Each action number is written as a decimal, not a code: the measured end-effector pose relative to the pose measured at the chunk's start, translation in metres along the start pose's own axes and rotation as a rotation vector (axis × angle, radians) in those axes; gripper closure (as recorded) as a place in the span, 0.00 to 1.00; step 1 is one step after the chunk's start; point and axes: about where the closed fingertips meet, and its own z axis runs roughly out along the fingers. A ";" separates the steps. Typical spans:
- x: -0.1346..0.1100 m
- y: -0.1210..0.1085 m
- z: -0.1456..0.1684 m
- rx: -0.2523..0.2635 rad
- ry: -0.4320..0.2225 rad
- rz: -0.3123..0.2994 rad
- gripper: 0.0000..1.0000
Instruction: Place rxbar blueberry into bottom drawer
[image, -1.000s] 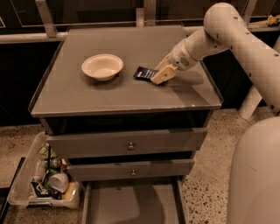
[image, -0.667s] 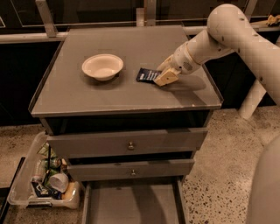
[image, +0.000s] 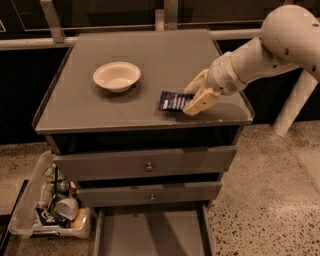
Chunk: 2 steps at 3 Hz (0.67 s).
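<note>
The rxbar blueberry (image: 172, 100), a flat navy-blue wrapper with pale lettering, is held in my gripper just above the grey cabinet top (image: 150, 60), to the right of the white bowl (image: 117, 76). My gripper (image: 194, 98) is at the bar's right end, with one tan finger behind it and one in front, straddling that end. The bottom drawer (image: 150, 234) stands pulled out at floor level, showing its flat grey floor and side rails.
Two shut knobbed drawer fronts (image: 148, 166) sit above the open drawer. A clear plastic bin of clutter (image: 52, 202) stands on the floor at the left of the cabinet. A white pole (image: 295, 102) stands at the right.
The view has not shifted. My gripper has stayed at the bar's right end, and has lifted the bar off the cabinet top.
</note>
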 end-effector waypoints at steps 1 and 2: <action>0.009 0.029 -0.023 -0.004 -0.033 -0.016 1.00; 0.022 0.062 -0.048 0.038 -0.066 -0.024 1.00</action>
